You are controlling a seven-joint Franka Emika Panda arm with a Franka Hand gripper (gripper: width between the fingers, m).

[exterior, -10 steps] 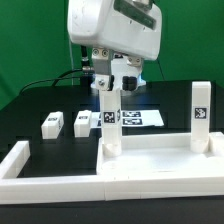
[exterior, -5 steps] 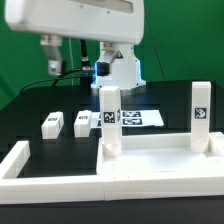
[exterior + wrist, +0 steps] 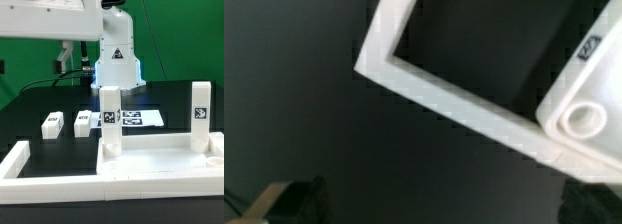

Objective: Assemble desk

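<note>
1. Frankly, the jaws are open and empty, because the wrist view shows the gripper's fingertips wide apart with nothing between them.
2. Under the wrist camera lies the white plastic rectangular desk top (image 3: 438, 95), rim upward. Its round corner socket (image 3: 580, 120) is empty and is probably where the next leg goes.
3. Two white square tagged legs (image 3: 109, 118) stand upright in the far corners. With the top inverted, legs can go in from above.
4. Two loose short white legs (image 3: 52, 123) wait beyond the far corner on the exterior view's left, seemingly staged for picking.
5. White L-shaped fence bars (image 3: 20, 160) run along the near edge, apparently to brace the desk against pushing.
</note>
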